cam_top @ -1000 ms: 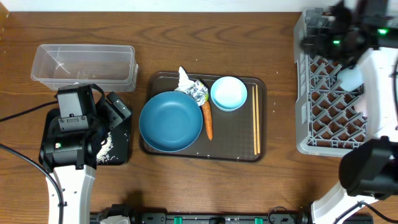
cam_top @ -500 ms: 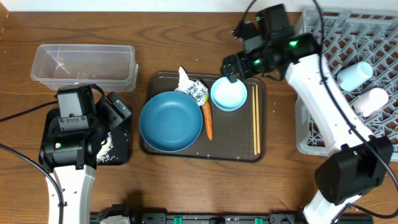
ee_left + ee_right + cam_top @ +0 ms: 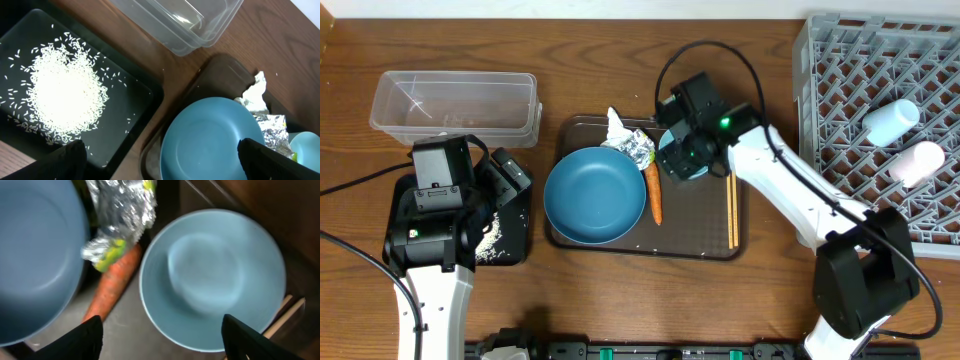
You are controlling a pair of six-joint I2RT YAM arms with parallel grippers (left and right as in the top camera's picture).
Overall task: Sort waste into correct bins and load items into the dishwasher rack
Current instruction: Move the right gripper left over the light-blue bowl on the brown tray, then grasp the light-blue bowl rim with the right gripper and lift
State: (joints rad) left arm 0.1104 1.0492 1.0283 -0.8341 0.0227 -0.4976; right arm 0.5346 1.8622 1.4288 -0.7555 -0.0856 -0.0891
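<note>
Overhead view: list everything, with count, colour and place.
tub: 1, clear, far left.
black tray: 1, black, by tub.
rice: pile, white, in black tray.
brown tray: 1, dark brown, centre.
wide bowl: 1, blue, on brown tray.
small bowl: 1, light blue, on brown tray.
carrot: 1, orange, between bowls.
wrapper: 1, silvery, by carrot.
chopsticks: 2, wooden, brown tray's right side.
rack: 1, grey, right.
cups: 2, pale blue and white, in rack.
left gripper: open, over black tray.
right gripper: open, over small bowl.
</note>
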